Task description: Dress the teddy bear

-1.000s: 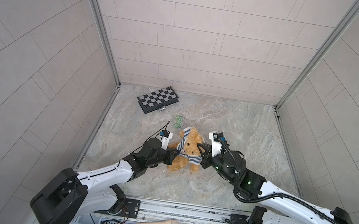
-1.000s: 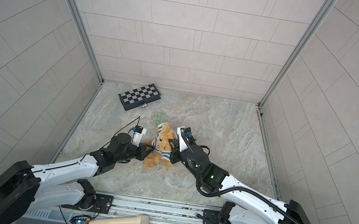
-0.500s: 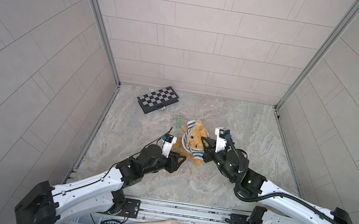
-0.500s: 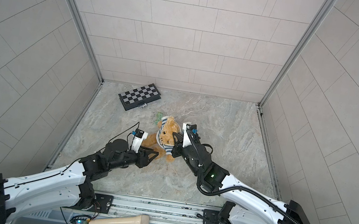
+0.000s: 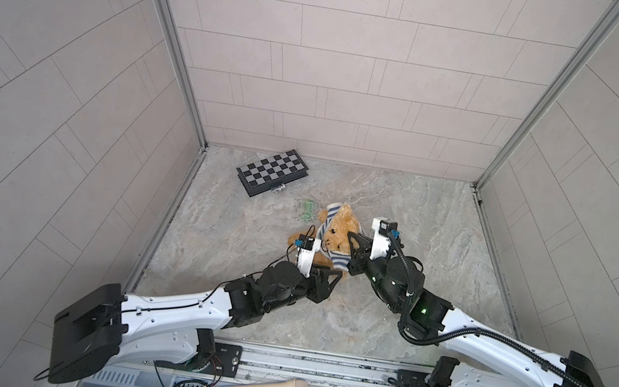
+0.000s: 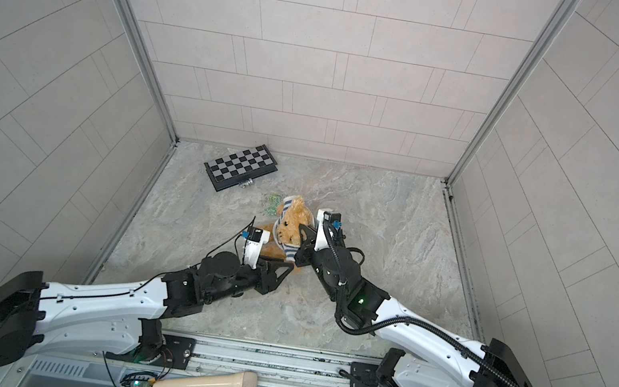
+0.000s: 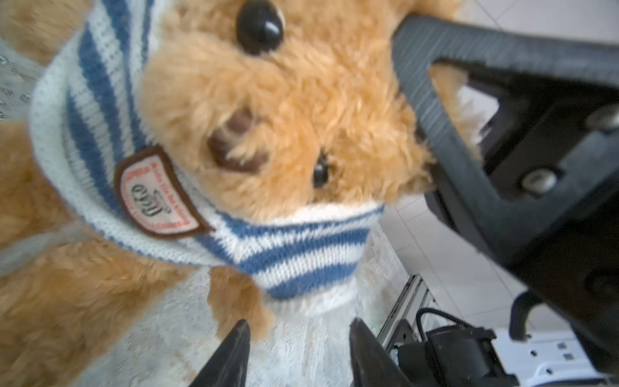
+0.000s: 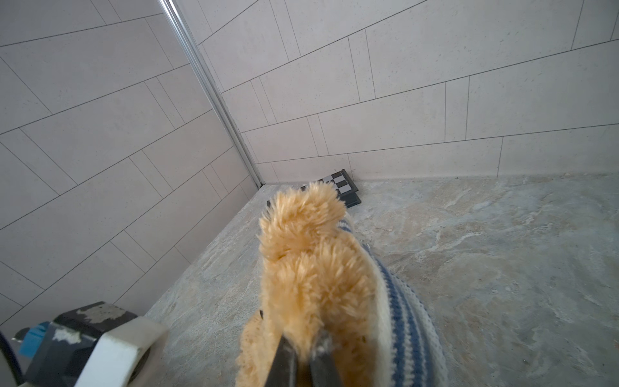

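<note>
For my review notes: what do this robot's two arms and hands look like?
Both arms, left arm and right arm, have white link shells with black joints and bulky black base housings. A black ribbed hose loops along the right arm. Each wrist carries a white camera bracket with a blue plug. The left hand and right hand have black tapering fingers.

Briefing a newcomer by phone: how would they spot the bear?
On the marble table, look between the left gripper and right gripper. The bear is fluffy and golden-brown, with a blue-striped knit round its head, unlike the flat chessboard behind it.
</note>
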